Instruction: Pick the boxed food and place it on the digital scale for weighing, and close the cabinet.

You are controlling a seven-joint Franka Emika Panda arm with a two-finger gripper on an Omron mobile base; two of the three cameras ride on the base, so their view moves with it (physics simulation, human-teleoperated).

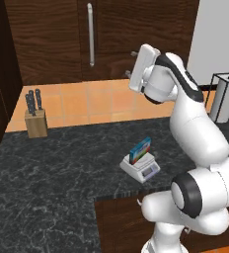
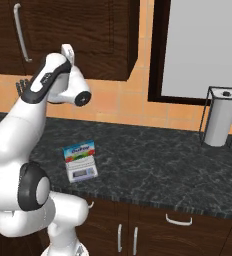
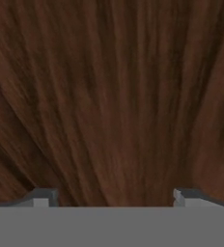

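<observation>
Box [image 1: 140, 150] stands on scale [image 1: 140, 168]. Gripper [image 3: 114, 197] open, empty, facing cabinet [image 3: 109, 96]; right base view adds towel holder [image 2: 219, 117].

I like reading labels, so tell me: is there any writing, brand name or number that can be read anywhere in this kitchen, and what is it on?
Boxed food: white lettering on its blue band, too blurred to read.
Digital scale: dark display, no digits can be made out.
Cabinet, knife block, paper towel holder: no writing on them.
Nothing here can be quoted as legible text.
</observation>
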